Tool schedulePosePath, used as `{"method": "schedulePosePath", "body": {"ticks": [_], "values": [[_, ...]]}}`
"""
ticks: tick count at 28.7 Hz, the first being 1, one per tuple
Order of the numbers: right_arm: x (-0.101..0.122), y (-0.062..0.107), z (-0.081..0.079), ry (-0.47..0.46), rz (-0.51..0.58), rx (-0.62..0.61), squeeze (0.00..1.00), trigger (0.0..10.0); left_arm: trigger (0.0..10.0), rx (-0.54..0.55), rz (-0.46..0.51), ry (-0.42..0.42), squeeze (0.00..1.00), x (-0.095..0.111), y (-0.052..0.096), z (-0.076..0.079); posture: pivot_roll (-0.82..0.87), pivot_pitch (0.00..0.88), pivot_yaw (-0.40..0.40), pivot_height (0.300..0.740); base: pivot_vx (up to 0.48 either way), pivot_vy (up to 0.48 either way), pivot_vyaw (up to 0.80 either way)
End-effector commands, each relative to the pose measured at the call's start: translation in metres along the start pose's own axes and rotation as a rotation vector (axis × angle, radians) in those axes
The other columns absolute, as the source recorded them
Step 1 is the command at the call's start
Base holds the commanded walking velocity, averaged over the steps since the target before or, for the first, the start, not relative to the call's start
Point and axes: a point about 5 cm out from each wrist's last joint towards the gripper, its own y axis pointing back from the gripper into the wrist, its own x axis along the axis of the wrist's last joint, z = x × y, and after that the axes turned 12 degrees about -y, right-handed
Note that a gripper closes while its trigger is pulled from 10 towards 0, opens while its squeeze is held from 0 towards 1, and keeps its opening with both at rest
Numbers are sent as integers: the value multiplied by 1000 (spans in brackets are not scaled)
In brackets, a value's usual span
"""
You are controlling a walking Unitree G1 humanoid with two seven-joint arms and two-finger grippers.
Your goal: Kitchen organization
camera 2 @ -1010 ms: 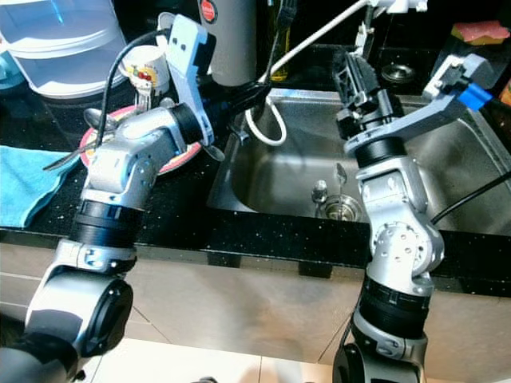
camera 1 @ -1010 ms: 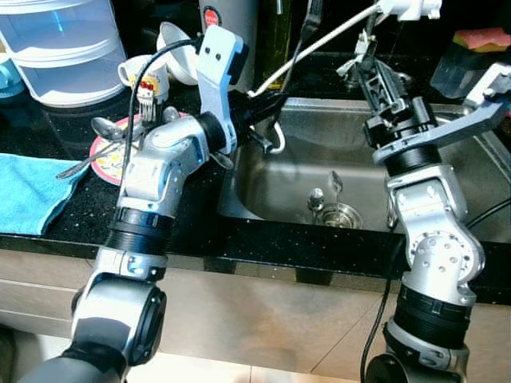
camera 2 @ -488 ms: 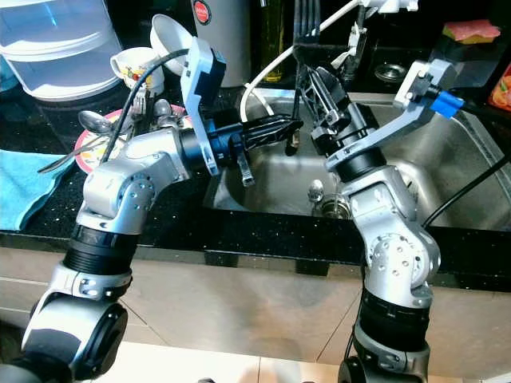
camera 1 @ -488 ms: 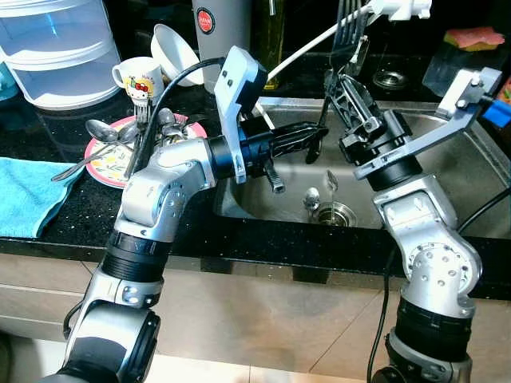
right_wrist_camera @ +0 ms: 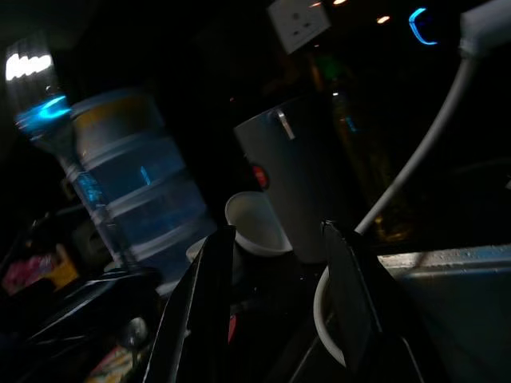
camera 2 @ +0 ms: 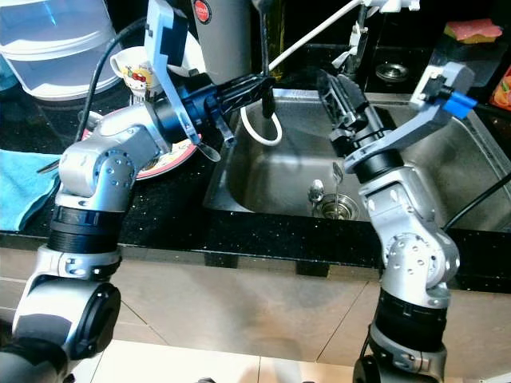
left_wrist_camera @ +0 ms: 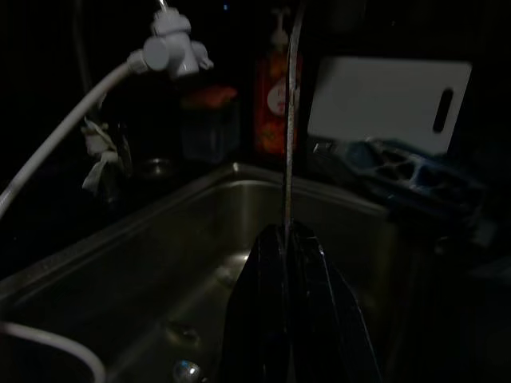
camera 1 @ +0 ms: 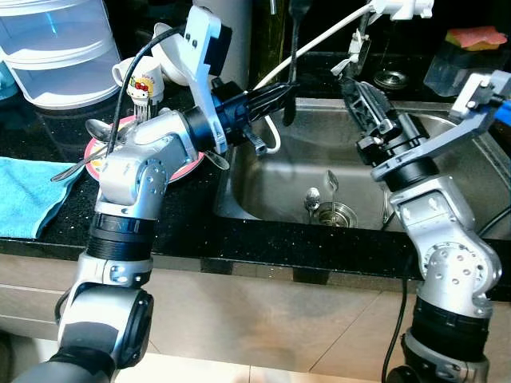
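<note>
Now you have the left gripper (camera 1: pixel 275 94) pinched shut on a thin upright metal utensil handle (left_wrist_camera: pixel 292 120), perhaps a fork | held over the stainless steel sink (camera 1: pixel 447 171) | right gripper (right_wrist_camera: pixel 275 291) spread open, holding nothing, above the sink.

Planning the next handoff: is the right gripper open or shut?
Open. The right gripper shows a clear gap between its two black fingers, nothing held, above the sink.

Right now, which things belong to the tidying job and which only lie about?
Job: left claw shut on a metal utensil; right claw, open; spoons in the sink; cutlery on the pink plate.
Lying about: blue towel; stacked containers; mug; sponge.
</note>
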Motion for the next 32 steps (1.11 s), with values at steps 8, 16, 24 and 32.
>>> {"method": "schedulePosePath", "body": {"ticks": [8, 16, 24, 32], "values": [[-19, -1, -32, 57, -110, 178, 0, 10000, 10000, -45, -102, -61, 0, -20, -8, 14, 22, 104, 53, 740, 0, 0, 0], [-27, -1, -33, 82, -145, 179, 0, 10000, 10000, -92, -79, -54, 0, -18, -12, 22, 22, 106, 54, 740, 0, 0, 0], [-27, -2, -25, 96, -136, 128, 0, 10000, 10000, -155, -61, -41, 0, -15, -11, 31, 25, 109, 54, 740, 0, 0, 0], [-23, -3, -27, 91, -107, 138, 0, 0, 10000, -148, -83, -52, 0, -18, -10, 30, 26, 108, 55, 740, 0, 0, 0]]}}
